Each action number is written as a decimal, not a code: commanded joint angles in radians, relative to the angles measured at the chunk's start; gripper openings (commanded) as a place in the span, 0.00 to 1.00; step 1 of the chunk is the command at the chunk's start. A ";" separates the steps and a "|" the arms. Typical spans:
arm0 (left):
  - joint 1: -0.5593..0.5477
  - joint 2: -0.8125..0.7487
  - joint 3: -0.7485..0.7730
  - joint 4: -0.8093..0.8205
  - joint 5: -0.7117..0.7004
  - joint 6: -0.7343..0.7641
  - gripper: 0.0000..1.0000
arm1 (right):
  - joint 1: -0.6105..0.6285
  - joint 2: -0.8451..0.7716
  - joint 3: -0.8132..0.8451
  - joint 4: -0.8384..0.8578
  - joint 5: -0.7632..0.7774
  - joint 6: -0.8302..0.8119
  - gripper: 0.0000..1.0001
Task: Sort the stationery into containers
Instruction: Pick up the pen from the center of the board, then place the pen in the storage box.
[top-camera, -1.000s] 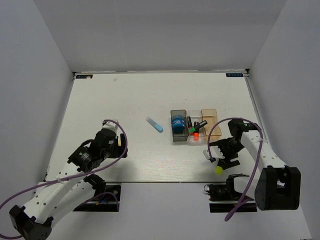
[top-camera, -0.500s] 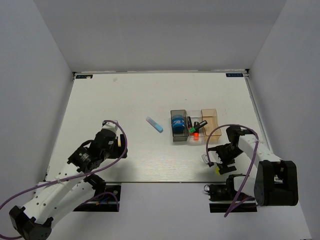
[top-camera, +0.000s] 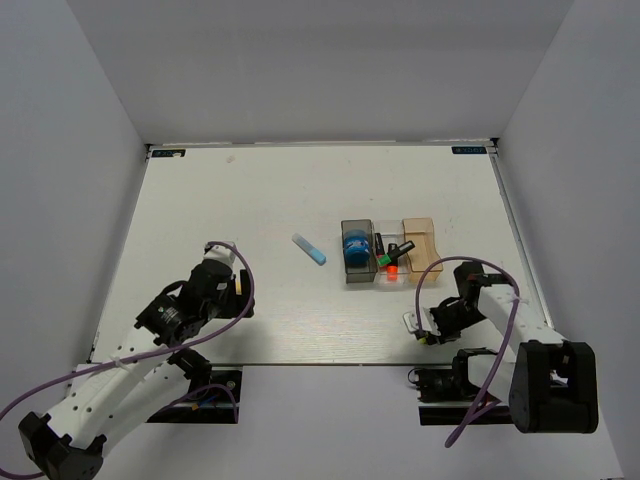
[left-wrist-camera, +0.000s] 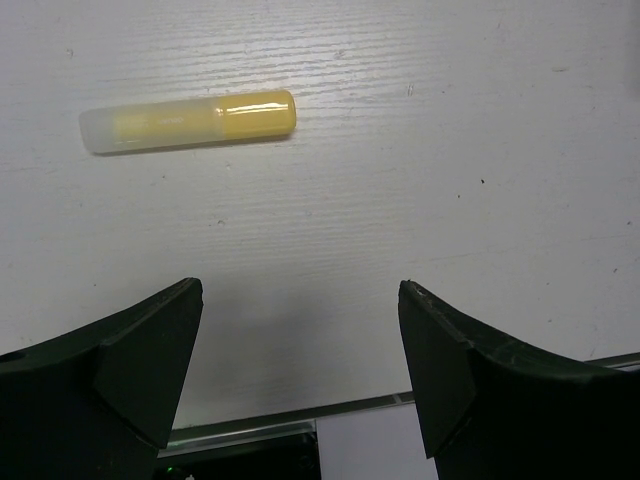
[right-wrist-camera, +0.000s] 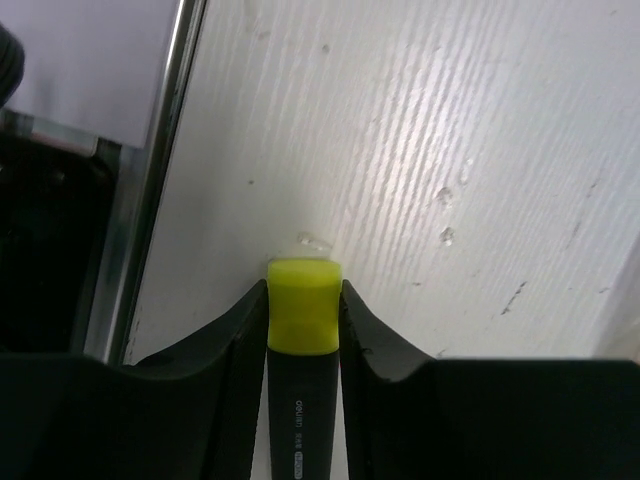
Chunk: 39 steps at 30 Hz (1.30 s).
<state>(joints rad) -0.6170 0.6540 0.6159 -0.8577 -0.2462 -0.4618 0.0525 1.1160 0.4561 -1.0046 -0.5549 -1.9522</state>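
In the right wrist view a black marker with a yellow cap (right-wrist-camera: 303, 318) lies on the table, and my right gripper (right-wrist-camera: 303, 300) is shut on it, both fingers pressed against the cap. From above, that gripper (top-camera: 428, 334) sits low near the table's front edge. My left gripper (left-wrist-camera: 300, 350) is open and holds nothing. A small cream-and-yellow piece (left-wrist-camera: 188, 121) lies ahead of it. The dark-grey bin (top-camera: 346, 228) holds the blue tape roll (top-camera: 356, 247). The clear bin (top-camera: 399, 282) holds green-capped (top-camera: 385, 260) and orange-capped markers. A light-blue stick (top-camera: 309, 249) lies left of the bins.
The tan-orange bin (top-camera: 420, 234) is the rightmost of the row, just beyond my right arm. The table's metal front edge (right-wrist-camera: 150, 200) runs close to the left of the held marker. White walls enclose the table on three sides.
My right gripper has dropped toward the front edge onto the yellow-capped marker and its jaws have closed on it. The left arm has not moved.
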 joint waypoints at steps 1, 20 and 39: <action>0.005 -0.013 -0.002 -0.004 -0.007 -0.008 0.89 | 0.004 0.018 -0.108 0.267 0.065 -0.693 0.31; 0.005 0.042 0.015 0.006 -0.001 -0.015 0.89 | 0.043 -0.041 0.116 0.362 -0.126 0.068 0.00; 0.037 0.151 0.027 0.049 0.061 -0.044 0.89 | 0.102 0.168 0.610 0.598 -0.022 1.684 0.00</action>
<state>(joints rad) -0.5888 0.7982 0.6163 -0.8375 -0.2142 -0.4911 0.1383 1.2415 1.0092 -0.4576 -0.6270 -0.6437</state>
